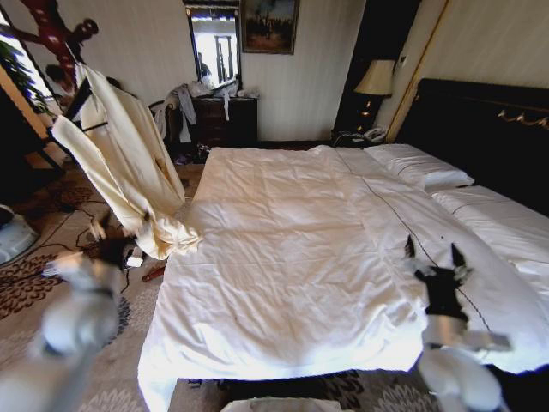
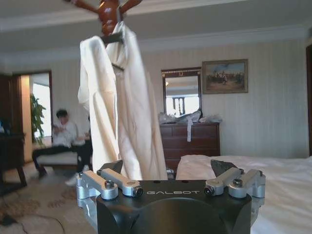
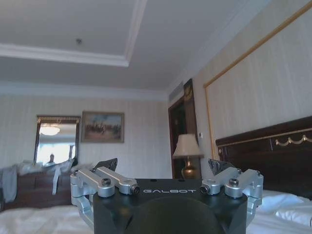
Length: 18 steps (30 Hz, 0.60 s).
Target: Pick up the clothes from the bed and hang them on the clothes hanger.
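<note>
The bed [image 1: 292,257] fills the middle of the head view, its white duvet bare. Cream clothes [image 1: 129,172] hang to the bed's left on the black clothes hanger [image 1: 79,99], which hooks onto a red-brown coat stand [image 1: 51,34]. Their hem brushes the bed's left edge. My left arm [image 1: 77,318] is low at the left, below the garment. In the left wrist view the left gripper [image 2: 168,168] is open and empty, facing the hanging clothes [image 2: 122,107]. My right gripper [image 1: 433,256] is open above the duvet's right side, holding nothing, as the right wrist view confirms [image 3: 162,165].
A dark dresser [image 1: 225,120] strewn with garments stands under a mirror [image 1: 214,43] at the far wall. A lamp [image 1: 375,79] sits beside the black headboard [image 1: 480,129]. Cables and small items [image 1: 141,262] lie on the patterned carpet by the stand.
</note>
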Tool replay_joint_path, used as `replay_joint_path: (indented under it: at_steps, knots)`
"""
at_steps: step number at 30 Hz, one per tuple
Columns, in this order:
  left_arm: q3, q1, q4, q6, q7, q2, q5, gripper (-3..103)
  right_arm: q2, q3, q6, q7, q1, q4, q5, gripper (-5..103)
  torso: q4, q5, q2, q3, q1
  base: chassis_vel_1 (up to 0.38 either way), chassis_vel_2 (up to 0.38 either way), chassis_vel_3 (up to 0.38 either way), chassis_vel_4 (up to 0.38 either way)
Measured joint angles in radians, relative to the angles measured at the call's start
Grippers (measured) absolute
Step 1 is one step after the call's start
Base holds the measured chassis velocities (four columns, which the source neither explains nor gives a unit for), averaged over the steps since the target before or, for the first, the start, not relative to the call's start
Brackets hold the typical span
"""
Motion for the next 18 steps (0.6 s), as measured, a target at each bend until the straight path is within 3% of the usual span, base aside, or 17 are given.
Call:
replay_joint_path:
  at_steps: [2, 5, 9, 18]
  knots:
    - [0.026, 0.049, -0.041, -0.040, 0.050, -0.101, 0.124, 100, 0.030, -0.044, 0.001, 0.010, -0.018, 0.017, -0.068, 100, -0.0003, 0.0002, 0.000, 0.000, 0.000, 0.000, 0.000, 0.000, 0.000]
    - [0.072, 0.104, -0.099, -0.066, 0.093, -0.197, 0.187, 100, 0.070, -0.103, 0.013, 0.010, -0.045, 0.046, -0.165, 100, -0.0003, 0.0000, 0.000, 0.000, 0.000, 0.000, 0.000, 0.000, 0.000]
    - [0.104, 0.143, -0.129, -0.084, 0.129, -0.245, 0.208, 100, 0.092, -0.140, 0.028, -0.016, -0.069, 0.065, -0.221, 100, -0.0003, 0.0000, 0.000, 0.000, 0.000, 0.000, 0.000, 0.000, 0.000]
    - [0.111, 0.145, -0.130, -0.086, 0.139, -0.247, 0.203, 100, 0.092, -0.146, 0.031, -0.024, -0.070, 0.068, -0.223, 100, -0.0003, -0.0002, 0.000, 0.000, 0.000, 0.000, 0.000, 0.000, 0.000]
